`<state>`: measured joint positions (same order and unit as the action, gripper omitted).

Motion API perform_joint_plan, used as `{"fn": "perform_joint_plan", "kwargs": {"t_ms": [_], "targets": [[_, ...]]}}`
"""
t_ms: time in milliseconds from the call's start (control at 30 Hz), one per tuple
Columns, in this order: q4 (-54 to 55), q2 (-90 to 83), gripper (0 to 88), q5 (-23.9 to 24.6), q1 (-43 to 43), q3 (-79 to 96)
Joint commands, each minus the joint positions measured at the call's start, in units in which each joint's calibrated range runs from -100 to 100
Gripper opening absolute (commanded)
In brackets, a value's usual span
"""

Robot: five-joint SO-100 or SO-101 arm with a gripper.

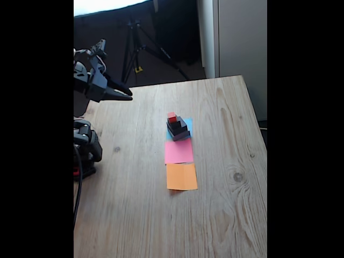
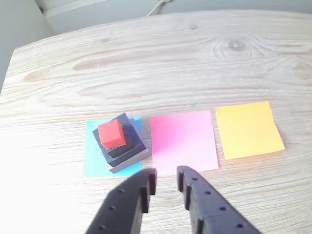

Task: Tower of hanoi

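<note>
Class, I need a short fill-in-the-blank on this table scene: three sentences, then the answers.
1. The block stack stands on the ____ paper square.
2. The top block of the stack is coloured ____.
3. The middle paper square lies between the blue one and the ____ one.

Answers: blue; red; orange

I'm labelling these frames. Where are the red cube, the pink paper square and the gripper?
red cube (image 2: 110,134), wrist view, its top face.
pink paper square (image 2: 184,141), wrist view, its bare middle.
gripper (image 2: 166,179), wrist view, midway between the fingertips.
</note>
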<state>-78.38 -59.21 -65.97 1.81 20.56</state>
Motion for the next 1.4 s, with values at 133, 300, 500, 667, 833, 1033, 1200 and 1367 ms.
{"fn": "perform_joint_plan", "kwargs": {"t_ms": [133, 300, 500, 667, 833, 1033, 1200, 1367], "targets": [[13.43, -9.45, 0.8, 24.0, -3.35, 23.72], [19.01, -11.26, 0.8, 33.7, -6.61, 34.17], [22.49, -20.42, 0.8, 45.24, -7.7, 45.72], [28.4, -21.41, 0.8, 65.47, -7.62, 53.72], [53.74, -25.12, 0.8, 86.37, -9.96, 74.9], [53.09, -27.01, 0.8, 92.23, -10.62, 79.44], [41.68, -29.66, 0.8, 100.59, -9.54, 79.44], [34.72, -29.66, 0.8, 106.61, -9.62, 79.44]]}}
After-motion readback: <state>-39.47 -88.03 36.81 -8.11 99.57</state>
